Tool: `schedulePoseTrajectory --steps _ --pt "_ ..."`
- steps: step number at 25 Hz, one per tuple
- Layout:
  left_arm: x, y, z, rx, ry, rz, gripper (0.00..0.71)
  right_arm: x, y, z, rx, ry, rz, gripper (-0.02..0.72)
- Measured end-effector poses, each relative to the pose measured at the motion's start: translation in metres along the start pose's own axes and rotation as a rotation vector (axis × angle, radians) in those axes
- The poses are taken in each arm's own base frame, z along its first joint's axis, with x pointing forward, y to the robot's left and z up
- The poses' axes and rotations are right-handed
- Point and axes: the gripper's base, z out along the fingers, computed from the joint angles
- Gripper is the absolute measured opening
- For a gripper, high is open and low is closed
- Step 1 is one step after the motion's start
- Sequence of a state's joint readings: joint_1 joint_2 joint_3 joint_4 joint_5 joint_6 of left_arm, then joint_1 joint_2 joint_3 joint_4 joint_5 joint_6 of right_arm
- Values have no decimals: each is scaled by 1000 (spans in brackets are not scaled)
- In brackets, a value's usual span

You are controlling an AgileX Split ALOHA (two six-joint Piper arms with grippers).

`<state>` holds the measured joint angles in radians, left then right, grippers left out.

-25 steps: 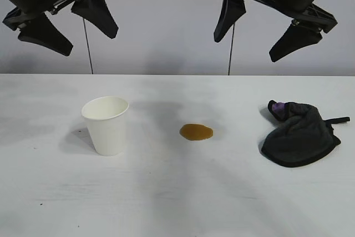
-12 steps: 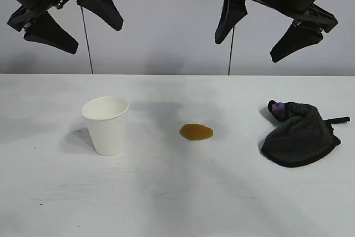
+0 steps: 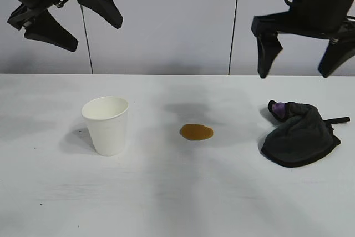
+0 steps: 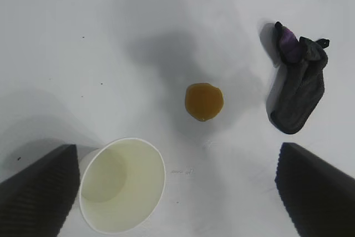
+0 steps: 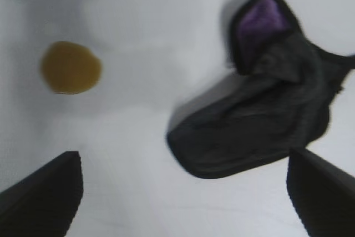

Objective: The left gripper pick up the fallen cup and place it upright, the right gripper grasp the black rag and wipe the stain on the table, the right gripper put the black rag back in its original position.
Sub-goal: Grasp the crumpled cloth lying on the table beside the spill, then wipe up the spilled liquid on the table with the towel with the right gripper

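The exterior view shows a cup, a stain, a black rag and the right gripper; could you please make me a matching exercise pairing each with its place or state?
Column one:
1. cup
2. stain
3. black rag
4. right gripper

Column two:
A. lies crumpled at the right of the table
B. hangs open above the rag
C. stands upright at the left
D. sits between the cup and the rag

Pairs: 1-C, 2-D, 3-A, 4-B
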<state>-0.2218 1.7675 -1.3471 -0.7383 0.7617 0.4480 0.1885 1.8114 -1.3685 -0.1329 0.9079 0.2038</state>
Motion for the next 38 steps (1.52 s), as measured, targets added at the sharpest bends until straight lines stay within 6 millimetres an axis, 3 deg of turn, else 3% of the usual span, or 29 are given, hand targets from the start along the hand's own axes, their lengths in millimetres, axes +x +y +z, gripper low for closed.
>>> schedulePoseTrajectory --steps 8,15,18,23,25,27,30,38 --pt "0 0 0 0 0 0 693 -3 -46 64 14 75 114 694" --pt "0 0 0 -1 -2 0 693 -3 -47 101 -8 76 142 641" --pt "0 0 0 -1 -2 0 693 -2 -44 115 -29 79 164 542" --pt "0 0 0 -1 -2 0 693 -3 -41 122 -55 74 196 125" --pt "0 0 0 -1 -2 0 693 -3 -40 122 -64 73 201 60" --pt "0 0 0 -1 -2 0 693 -3 -38 122 -72 70 201 43" --pt "0 0 0 -2 -3 0 693 -5 -19 120 -105 63 173 41" --pt "-1 0 0 -3 -6 0 693 -19 70 98 -235 6 19 41"
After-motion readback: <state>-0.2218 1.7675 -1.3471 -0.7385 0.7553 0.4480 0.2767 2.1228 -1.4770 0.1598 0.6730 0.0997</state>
